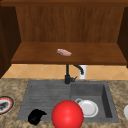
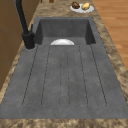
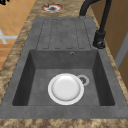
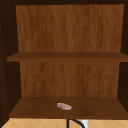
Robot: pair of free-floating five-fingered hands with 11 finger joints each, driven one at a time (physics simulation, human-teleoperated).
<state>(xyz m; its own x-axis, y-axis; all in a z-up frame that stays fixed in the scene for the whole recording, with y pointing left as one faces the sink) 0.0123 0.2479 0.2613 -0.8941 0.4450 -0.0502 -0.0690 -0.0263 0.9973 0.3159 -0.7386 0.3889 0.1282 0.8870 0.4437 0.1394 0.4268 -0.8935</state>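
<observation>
My left hand (image 1: pixel 36 116) hovers low at the front left, over the front edge of the sink's ribbed drainboard (image 1: pixel 45 96); a black scrap of it shows at the top left corner of the right side view (image 3: pixel 3 1). It holds nothing that I can see. Just right of it a big red ball (image 1: pixel 67 114) covers the sink's front rim. A white plate (image 1: pixel 88 108) (image 3: pixel 65 88) lies in the basin by the drain, its edge peeking over the basin wall in the left side view (image 2: pixel 62 42).
A black faucet (image 1: pixel 67 75) (image 2: pixel 25 27) (image 3: pixel 100 37) stands behind the sink. A pink slab (image 1: pixel 64 52) (image 4: pixel 64 106) lies on the lower cabinet shelf. A dark-patterned plate (image 1: pixel 5 105) (image 3: pixel 52 7) sits on the left counter, a plate of food (image 2: pixel 81 7) on the right one.
</observation>
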